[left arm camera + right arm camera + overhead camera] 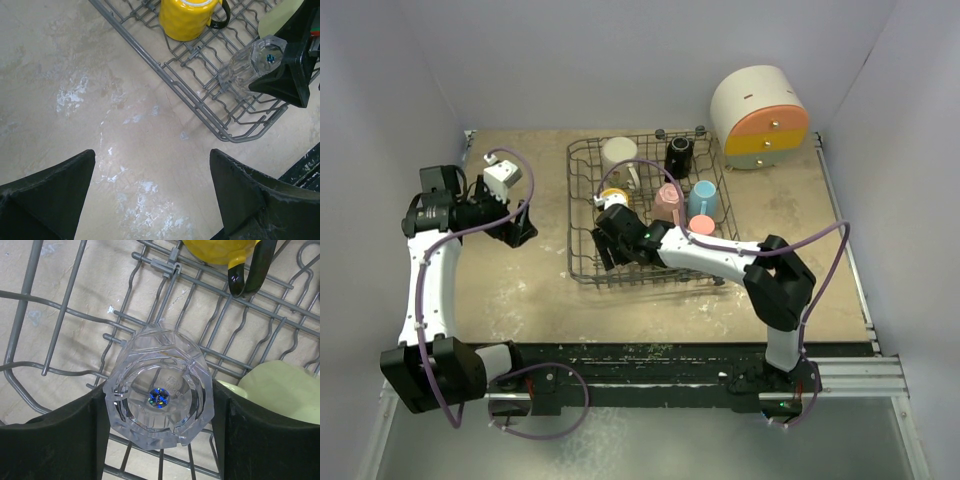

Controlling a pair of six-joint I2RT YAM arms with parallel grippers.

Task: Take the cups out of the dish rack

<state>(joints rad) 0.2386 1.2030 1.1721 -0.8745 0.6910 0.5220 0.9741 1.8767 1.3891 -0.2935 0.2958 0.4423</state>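
The dish rack (578, 215), a dark grey basket of thin wavy wire with raised sides, sits on a beige, mottled worktop (75, 75) marked with pale chalky scuffs. The right gripper (159, 410) reaches into its near-left corner. Its two matte black fingers press against opposite sides of a clear glass tumbler (160, 385), so the glass is pinched between them. The tumbler is thick and faceted, its base an eight-sided outline with a small iridescent blue spot at the centre, and that base faces the wrist camera. It is down among the rack's floor wires.

Just beside it in the rack are a glossy dimpled yellow mug (185, 20) with a curved black handle and a smooth yellow-green cup (280, 390). Farther back stand a cream mug (618, 158), a black cup (679, 157), a pink cup (668, 203) and a light blue cup (703, 200).

The left gripper (151, 152) hangs over bare worktop left of the rack, its wedge-shaped jaws spread wide and holding nothing.
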